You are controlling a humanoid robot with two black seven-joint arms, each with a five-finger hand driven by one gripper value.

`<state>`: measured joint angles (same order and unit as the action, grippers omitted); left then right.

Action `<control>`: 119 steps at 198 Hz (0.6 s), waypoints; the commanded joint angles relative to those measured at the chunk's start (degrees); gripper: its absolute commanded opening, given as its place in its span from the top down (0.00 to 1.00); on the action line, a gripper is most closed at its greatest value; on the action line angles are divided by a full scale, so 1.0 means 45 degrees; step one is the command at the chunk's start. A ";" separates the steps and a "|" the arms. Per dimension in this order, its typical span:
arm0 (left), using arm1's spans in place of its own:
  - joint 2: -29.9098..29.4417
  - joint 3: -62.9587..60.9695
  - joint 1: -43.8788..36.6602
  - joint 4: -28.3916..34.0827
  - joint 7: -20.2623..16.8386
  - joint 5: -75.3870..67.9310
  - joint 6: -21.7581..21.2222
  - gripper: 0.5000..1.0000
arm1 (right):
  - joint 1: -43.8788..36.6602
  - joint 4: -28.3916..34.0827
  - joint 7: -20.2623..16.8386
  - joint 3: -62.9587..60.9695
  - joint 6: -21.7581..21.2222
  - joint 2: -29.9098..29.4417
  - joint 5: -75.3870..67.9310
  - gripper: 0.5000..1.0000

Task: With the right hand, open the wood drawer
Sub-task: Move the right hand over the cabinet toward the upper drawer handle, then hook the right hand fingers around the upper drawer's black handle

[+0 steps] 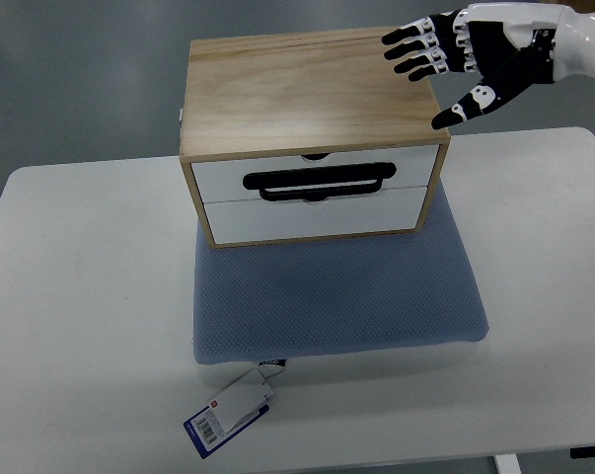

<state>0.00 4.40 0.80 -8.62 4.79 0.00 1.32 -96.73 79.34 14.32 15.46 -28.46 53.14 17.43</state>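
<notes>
- Blue mat [336,296] at table [80,296] centre, soft, may slip.
- Wood drawer [315,188] box on mat's 12 o'clock edge; rigid, probably light; hook black handle [319,182].
- Right hand [460,64] at 1 o'clock, fingers spread, holding nothing.

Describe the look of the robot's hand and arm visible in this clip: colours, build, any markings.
Only the right hand shows, entering from the upper right. It has a glossy white shell over the wrist and back of the hand, with a black palm area. The fingers are black, segmented, with white panels along the links and small dark dots near the joints. No cables or printed labels can be made out. The left arm is out of view.
</notes>
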 commanded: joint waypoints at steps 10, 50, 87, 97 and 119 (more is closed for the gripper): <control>0.0000 -0.0002 -0.0001 0.0000 -0.0011 0.0000 -0.0001 0.00 | -0.1551 0.0063 -0.0232 0.1428 -0.0141 -0.1105 0.0033 0.14; 0.0000 -0.0002 -0.0001 0.0000 -0.0011 0.0000 -0.0001 0.00 | -0.3289 0.0103 -0.0467 0.3459 0.0171 -0.3077 -0.0006 0.14; 0.0000 -0.0002 -0.0001 0.0000 0.0009 0.0000 -0.0001 0.00 | -0.3836 0.0103 -0.0662 0.4299 0.0289 -0.4386 -0.0065 0.14; 0.0000 -0.0002 -0.0001 0.0000 -0.0010 0.0000 -0.0001 0.00 | -0.3894 0.0103 -0.0935 0.4514 0.0289 -0.4678 -0.0065 0.14; 0.0000 -0.0002 -0.0001 0.0000 -0.0010 0.0000 -0.0020 0.00 | -0.3914 0.0103 -0.1111 0.4631 0.0386 -0.5050 -0.0123 0.14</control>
<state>0.00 4.40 0.78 -8.61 4.80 0.00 1.28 -114.18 79.82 10.09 35.62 -27.15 32.13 17.14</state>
